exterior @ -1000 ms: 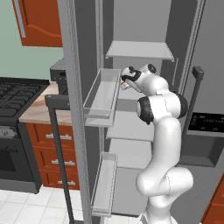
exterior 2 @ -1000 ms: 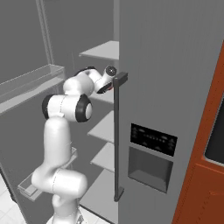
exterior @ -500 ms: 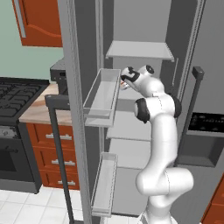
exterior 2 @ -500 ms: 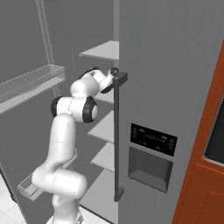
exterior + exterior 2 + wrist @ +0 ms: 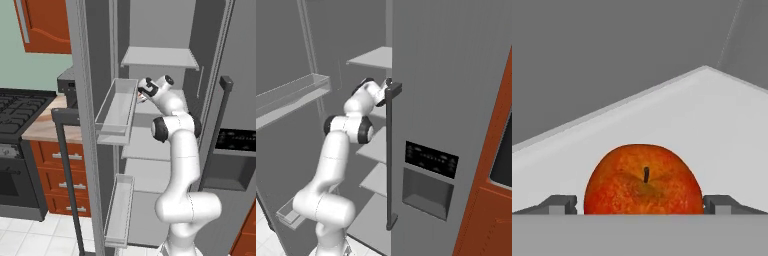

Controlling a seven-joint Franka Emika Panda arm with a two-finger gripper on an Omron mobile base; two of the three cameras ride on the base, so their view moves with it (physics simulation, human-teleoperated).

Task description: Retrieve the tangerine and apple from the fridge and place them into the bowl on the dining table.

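The red apple [image 5: 643, 180] sits stem-up on a white inner shelf [image 5: 712, 120] of the fridge [image 5: 456, 75], very close in the hand view. My gripper [image 5: 640, 204] is open, with one dark fingertip [image 5: 562, 204] left of the apple and the other to its right, level with its widest part. In the left base view the gripper [image 5: 142, 95] reaches into the open fridge [image 5: 165, 30] at the middle shelf, and a sliver of red apple [image 5: 142, 99] shows at the fingers. The tangerine, the bowl and the dining table are out of view.
The fridge's left door stands open, with a clear door bin [image 5: 117, 107] just left of my hand and a lower bin [image 5: 120, 210]. The right door is closed, with its long handle [image 5: 389, 150] and dark dispenser panel [image 5: 431, 160]. A stove [image 5: 15, 107] and red-brown drawers [image 5: 65, 170] stand to the left.
My arm has barely moved: the elbow has sunk slightly, and the hand is still at the apple in about the same place.
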